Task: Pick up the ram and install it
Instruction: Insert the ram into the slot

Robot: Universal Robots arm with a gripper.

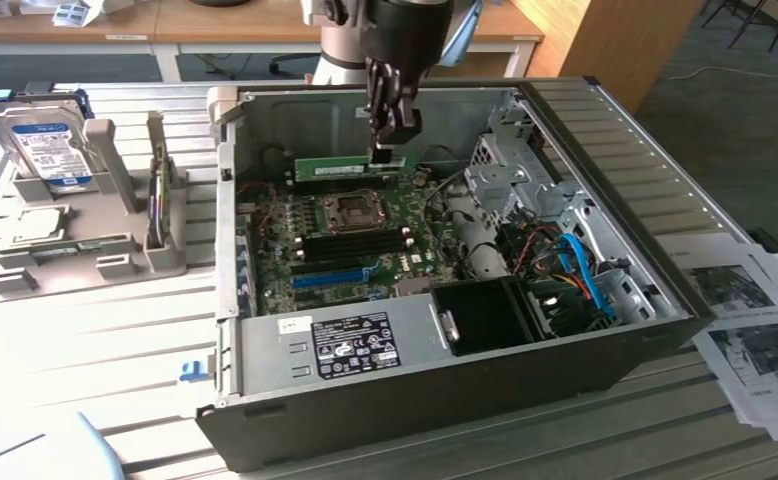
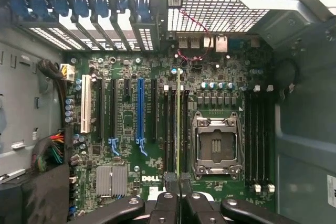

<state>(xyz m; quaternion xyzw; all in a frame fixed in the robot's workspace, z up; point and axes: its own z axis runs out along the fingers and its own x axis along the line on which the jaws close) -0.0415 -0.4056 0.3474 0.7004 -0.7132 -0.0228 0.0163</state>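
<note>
Ram (image 1: 336, 168): thin green stick, dark chips, pale label | hand (image 1: 386, 152): clamped shut on ram

Reaches straight down with the arm (image 1: 349, 40) from the upper edge of the exterior view; points the gripper (image 1: 386, 150) vertically, dark wrist directly above; presses the two black fingers (image 2: 171, 183) almost together in the wrist view, tips parallel; pinches the upper edge of the ram (image 1: 342, 168), held on edge between them.
</note>
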